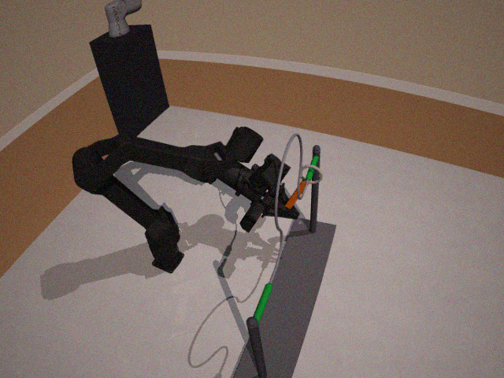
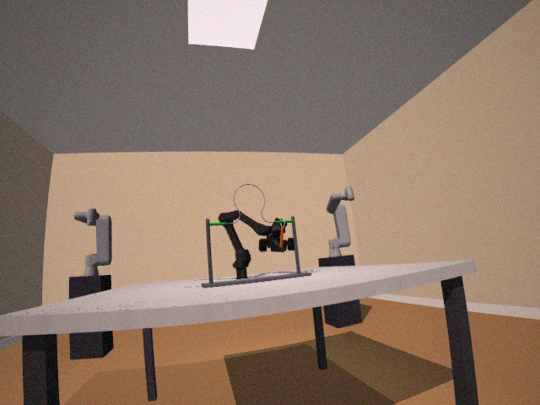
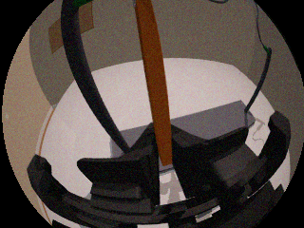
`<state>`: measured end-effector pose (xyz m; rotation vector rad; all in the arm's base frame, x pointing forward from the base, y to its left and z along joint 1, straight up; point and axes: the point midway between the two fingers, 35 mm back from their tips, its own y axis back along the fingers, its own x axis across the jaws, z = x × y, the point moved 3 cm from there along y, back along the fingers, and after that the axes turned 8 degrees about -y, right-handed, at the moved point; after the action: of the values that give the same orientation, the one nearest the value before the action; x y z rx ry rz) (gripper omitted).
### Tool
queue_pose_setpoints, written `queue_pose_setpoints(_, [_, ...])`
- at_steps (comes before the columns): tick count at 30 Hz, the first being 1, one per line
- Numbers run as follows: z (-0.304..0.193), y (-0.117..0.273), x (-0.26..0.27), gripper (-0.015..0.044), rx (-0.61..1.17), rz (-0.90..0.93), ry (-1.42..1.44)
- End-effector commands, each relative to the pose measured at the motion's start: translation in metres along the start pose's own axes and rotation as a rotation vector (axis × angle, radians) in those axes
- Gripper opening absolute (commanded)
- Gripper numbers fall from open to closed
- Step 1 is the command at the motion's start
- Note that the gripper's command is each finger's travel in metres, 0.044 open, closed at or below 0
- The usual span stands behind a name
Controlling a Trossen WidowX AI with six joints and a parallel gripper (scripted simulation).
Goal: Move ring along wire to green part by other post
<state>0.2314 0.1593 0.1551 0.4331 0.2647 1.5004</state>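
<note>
The pale ring (image 1: 320,176) encircles the green part (image 1: 315,161) (image 2: 288,221) beside the far post (image 1: 314,211) (image 2: 296,252), which is the right one in the exterior view. Whether ring and green part touch is too small to tell. The orange handle (image 1: 295,195) (image 2: 281,237) (image 3: 156,76) slants down from the ring. My gripper (image 1: 289,206) (image 2: 281,247) (image 3: 158,125) is shut on the handle's lower end, below the wire. The other green part (image 1: 262,302) (image 2: 217,224) is beside the near post (image 1: 256,350) (image 2: 209,256). The ring is out of the wrist view.
The thin grey wire (image 1: 277,190) (image 2: 248,184) rises in a tall loop between the green parts, close to my gripper in the top view. Both posts stand on a dark base plate (image 1: 305,272) (image 3: 209,121). Other grey arms stand on pedestals beyond the table.
</note>
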Motion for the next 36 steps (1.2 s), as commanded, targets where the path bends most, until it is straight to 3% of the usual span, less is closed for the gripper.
queue_pose_setpoints(1, [-0.006,-0.003,-0.001,-0.0150,0.001,-0.008,0.003])
queue_pose_setpoints(19, [-0.007,-0.003,-0.001,-0.0150,0.001,-0.008,0.003])
queue_pose_setpoints(31, [-0.007,-0.001,-0.001,0.0160,0.004,-0.005,0.005])
queue_pose_setpoints(36, [-0.008,0.012,0.001,0.0160,0.010,-0.008,0.003])
